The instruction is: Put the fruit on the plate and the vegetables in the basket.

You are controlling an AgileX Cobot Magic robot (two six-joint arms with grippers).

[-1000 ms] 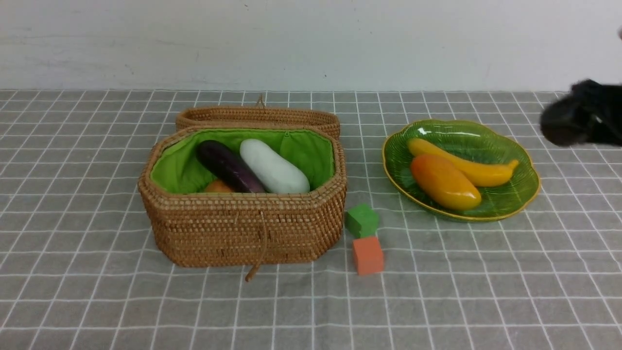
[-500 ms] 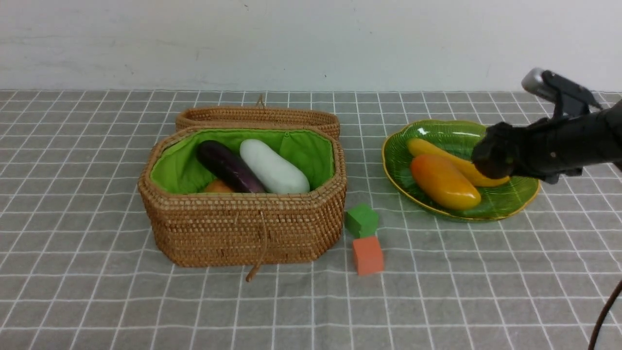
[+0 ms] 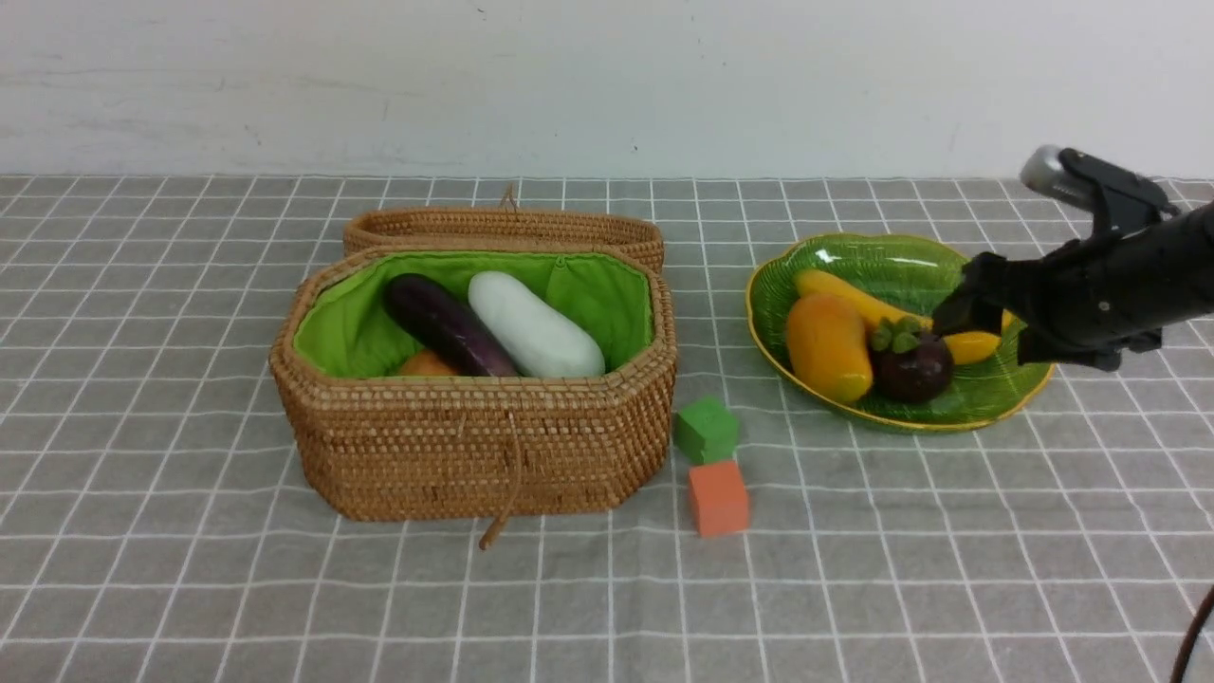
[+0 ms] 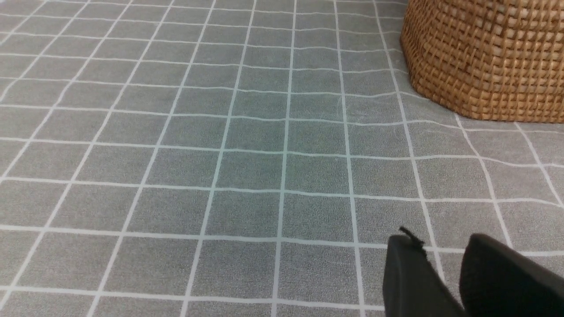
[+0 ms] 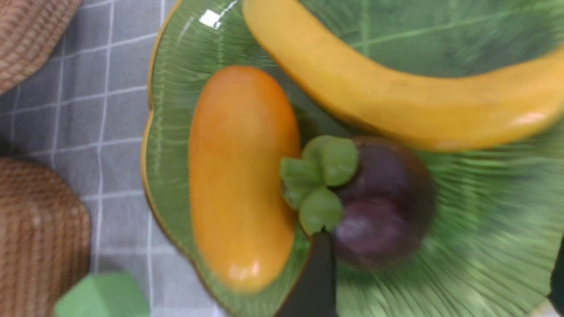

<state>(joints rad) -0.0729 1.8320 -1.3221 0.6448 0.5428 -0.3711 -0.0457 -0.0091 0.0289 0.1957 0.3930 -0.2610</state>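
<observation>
On the green plate lie the banana, the mango and the dark-purple mangosteen with its green cap. My right gripper hovers open over the plate's right side, just behind the mangosteen; one finger is close beside it, and nothing is held. The basket holds the eggplant, the white vegetable and a partly hidden potato. My left gripper hangs low over bare cloth near the basket, fingers slightly apart and empty.
A green cube and an orange cube stand on the cloth between basket and plate. The basket's lid lies folded back behind it. A string loop hangs at the basket's front.
My right arm swung in from the right edge over the plate and its jaws opened. The mangosteen now lies on the plate, and the mango has turned and shifted left.
</observation>
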